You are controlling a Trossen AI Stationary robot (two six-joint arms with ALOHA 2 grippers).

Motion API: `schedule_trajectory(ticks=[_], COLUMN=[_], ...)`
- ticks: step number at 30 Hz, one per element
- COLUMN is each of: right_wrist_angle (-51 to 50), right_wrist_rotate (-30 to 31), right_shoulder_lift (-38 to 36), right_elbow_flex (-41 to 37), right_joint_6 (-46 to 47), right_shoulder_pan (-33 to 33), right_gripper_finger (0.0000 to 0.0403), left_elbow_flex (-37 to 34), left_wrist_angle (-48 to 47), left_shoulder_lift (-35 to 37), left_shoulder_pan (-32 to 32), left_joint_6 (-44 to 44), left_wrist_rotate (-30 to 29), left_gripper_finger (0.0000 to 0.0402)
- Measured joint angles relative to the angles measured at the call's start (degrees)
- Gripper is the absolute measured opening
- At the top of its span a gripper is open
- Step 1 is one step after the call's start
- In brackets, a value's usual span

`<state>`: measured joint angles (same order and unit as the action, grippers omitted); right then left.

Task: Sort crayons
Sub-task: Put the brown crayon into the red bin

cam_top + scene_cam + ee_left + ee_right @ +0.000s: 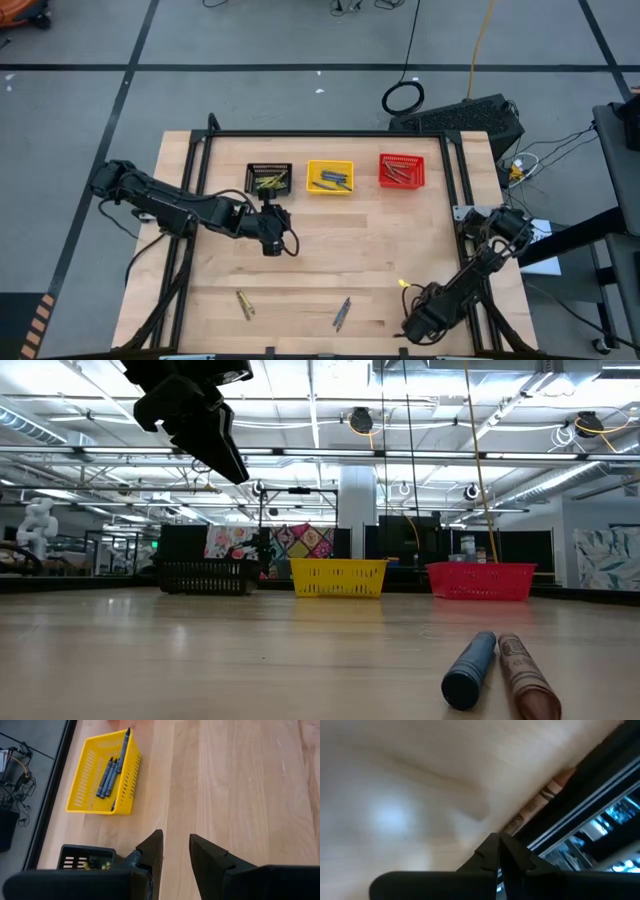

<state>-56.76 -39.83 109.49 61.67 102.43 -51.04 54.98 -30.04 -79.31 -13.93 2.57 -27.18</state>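
Note:
My left gripper (272, 243) (175, 840) hangs open above the table, just in front of the black basket (268, 180), with nothing between its fingers. It also shows at the top of the low view (200, 425). My right gripper (408, 328) (499, 840) is shut, low at the table's near edge. A brownish-red crayon (540, 805) lies on the table along the dark edge rail, one end by the fingertips. On the table lie an olive-yellow crayon (244, 305) and a blue crayon (470, 670) beside a brownish-red one (525, 678). My right gripper's shut fingertips (492, 851) stand at the near end of the brownish-red crayon (514, 825), which lies flat along the rail. I cannot tell whether they touch it.
Three mesh baskets stand in a row at the far side: the black one with olive-yellow crayons (95, 866), the yellow basket (330, 177) (85, 785) with blue crayons (107, 775), and the red basket (401, 171). A small yellow tag hangs on the right arm's cable.

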Motion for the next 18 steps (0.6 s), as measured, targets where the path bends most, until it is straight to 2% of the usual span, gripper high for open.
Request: schedule_trajectory(ticks=[3, 15, 18], right_wrist_angle=[0.62, 0.32, 0.49], right_wrist_rotate=[-1.88, -2.47, -5.32], right_shoulder_lift=[0.00, -0.15, -0.28], right_elbow_flex=[-1.54, -2.84, -4.60], right_joint_6=[0.33, 0.04, -0.09], right_shoulder_pan=[-0.47, -0.84, -0.75], right_gripper_finger=[0.0000, 0.0000, 0.0000], left_elbow_flex=[0.00, 0.00, 0.00], left_wrist_angle=[0.00, 0.05, 0.06], left_shoulder_lift=[0.00, 0.00, 0.00], left_shoulder_pan=[-0.01, -0.01, -0.01], left_joint_6=[0.00, 0.00, 0.00], left_wrist_rotate=[0.00, -0.04, -0.07], left_gripper_finger=[0.0102, 0.0102, 0.0102])
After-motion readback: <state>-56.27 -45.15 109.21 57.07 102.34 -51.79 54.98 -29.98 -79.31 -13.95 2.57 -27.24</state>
